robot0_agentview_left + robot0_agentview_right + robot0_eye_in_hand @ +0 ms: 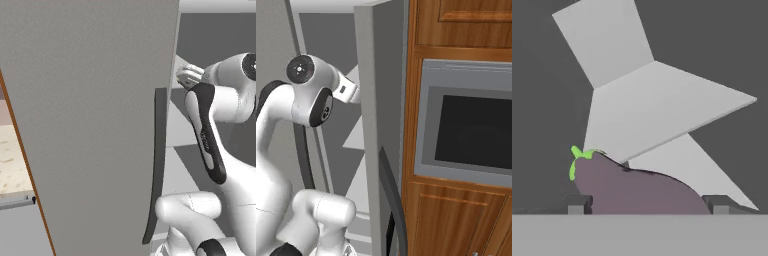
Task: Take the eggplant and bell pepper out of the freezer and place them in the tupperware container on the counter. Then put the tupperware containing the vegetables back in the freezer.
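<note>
A tall grey freezer (90, 125) with a flat matte door stands open, and it serves as the landmark here. In the left base view the door takes up most of the picture, with a long dark curved handle (156, 165) running down its right edge. To the left of the door, a strip of beige speckled stone counter (12, 160) shows, with a grey drawer front below it.

The white robot arm (220, 150) with dark joints rises beside the door's handle edge and reaches past it into the freezer's dark interior, where pale shelves (187, 165) can be seen. In the right base view the arm's upper joint sits level with the upper part of the door edge, and its wrist points inward toward the shelves. To the right of the freezer stand brown wooden cabinets (456, 220) with a grey-framed built-in oven (471, 130) set into them.

In the hand view, a dull purple eggplant with a bright green stem (632, 187) is held in the gripper, clear of the pale shelf. It sits between the two small dark fingertips (578, 204), which stand spread on either side of it.
</note>
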